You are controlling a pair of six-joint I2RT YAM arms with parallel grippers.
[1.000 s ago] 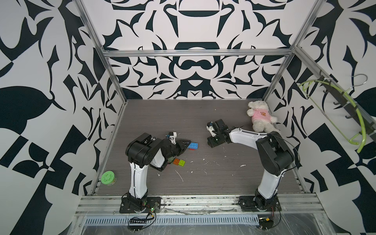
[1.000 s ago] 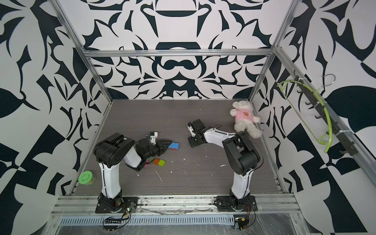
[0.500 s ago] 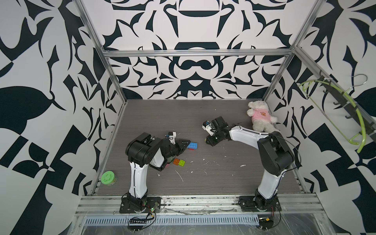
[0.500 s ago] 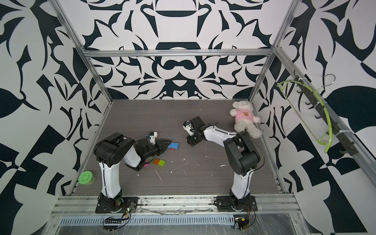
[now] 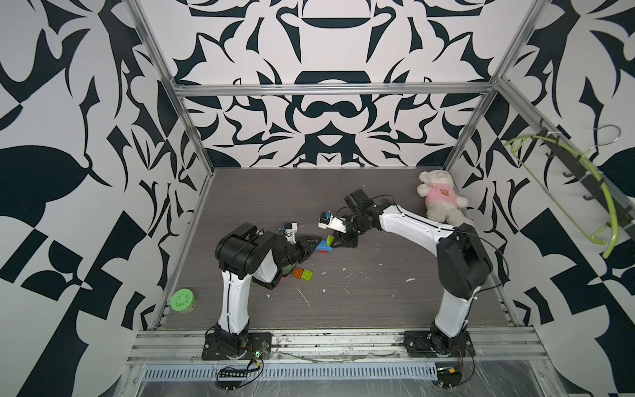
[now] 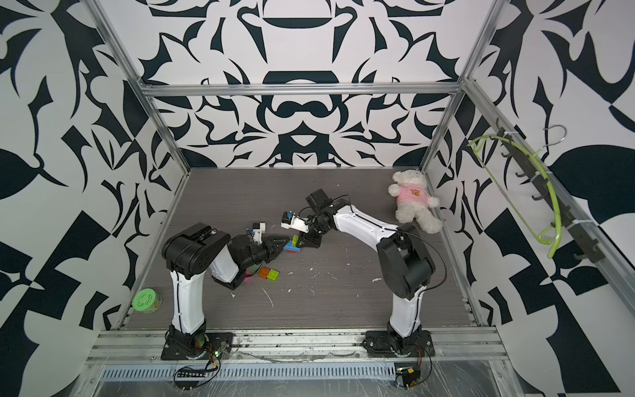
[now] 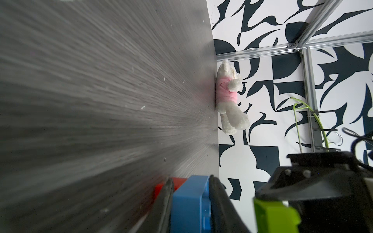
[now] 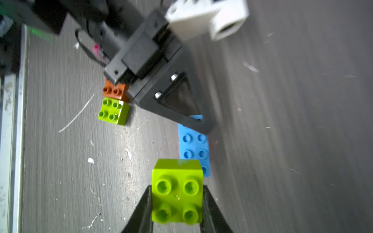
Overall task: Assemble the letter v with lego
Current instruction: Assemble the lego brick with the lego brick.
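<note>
Lego (image 5: 307, 275) looks light, rigid and slick to me: right tool (image 8: 177, 188) grips the lime brick (image 8: 177, 173) by its flat sides, left tool (image 7: 190, 181) the blue brick (image 7: 189, 205).

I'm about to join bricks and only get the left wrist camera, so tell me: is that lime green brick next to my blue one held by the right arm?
Observer: Yes, the right wrist view shows the right fingers shut on the lime green brick.
Operator: Where are the loose bricks?
Observer: A second lime green brick sits against the orange brick on the table, apart from the blue brick.
Operator: And the pink one?
Observer: In a top view, the pink brick lies mostly hidden beneath the left arm.
</note>
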